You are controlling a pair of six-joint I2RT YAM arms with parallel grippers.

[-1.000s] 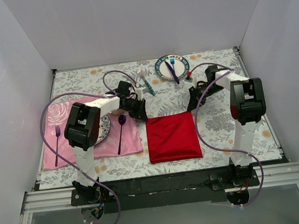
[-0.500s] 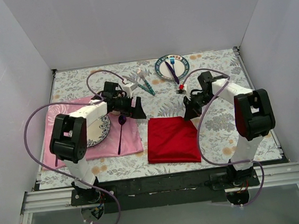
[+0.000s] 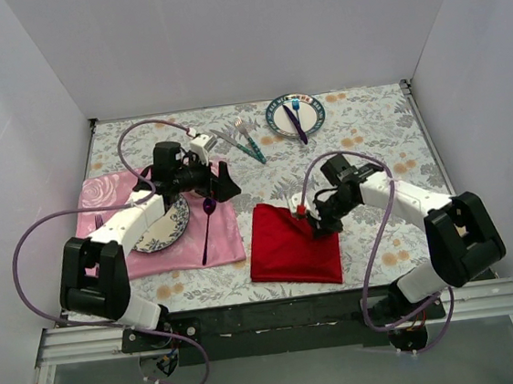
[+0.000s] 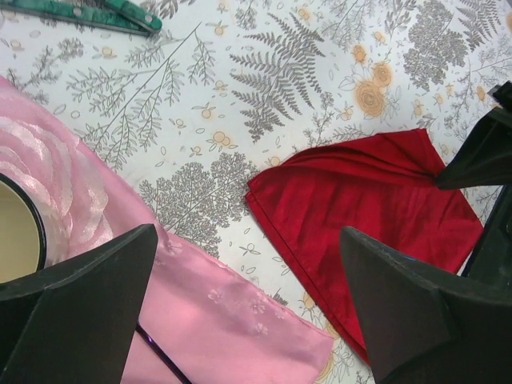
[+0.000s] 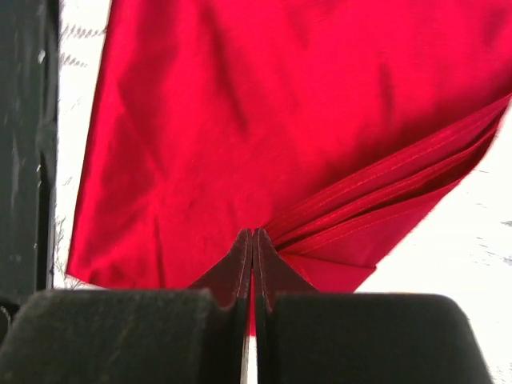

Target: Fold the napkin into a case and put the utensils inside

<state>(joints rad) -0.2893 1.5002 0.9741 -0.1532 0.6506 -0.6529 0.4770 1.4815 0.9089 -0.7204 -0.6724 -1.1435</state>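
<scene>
End effectors, top view: right end effector (image 3: 309, 212) was pinched shut on the napkin (image 3: 292, 248) at its upper right edge. The left end effector (image 3: 223, 184) stood wide and held nothing.
Napkin, top view: it lay folded on the desk (image 3: 370, 134), lower middle of the frame.
Utensils, top view: the utensils (image 3: 249, 142) lay above and right of the left end effector. Their long axes ran from upper left to lower right, and the left arm looked the nearer one.
Count, top view: one napkin, two utensils, one placemat (image 3: 166, 252), one near plate (image 3: 163, 222), one far plate (image 3: 295, 114), one purple spoon (image 3: 207, 225).
Left wrist view: left end effector (image 4: 248, 240) was spread wide. The napkin (image 4: 376, 192) was at right, the utensils (image 4: 88, 12) at the upper left corner.
Right wrist view: right end effector (image 5: 252, 240) was closed on a fold of the napkin (image 5: 240, 120).
</scene>
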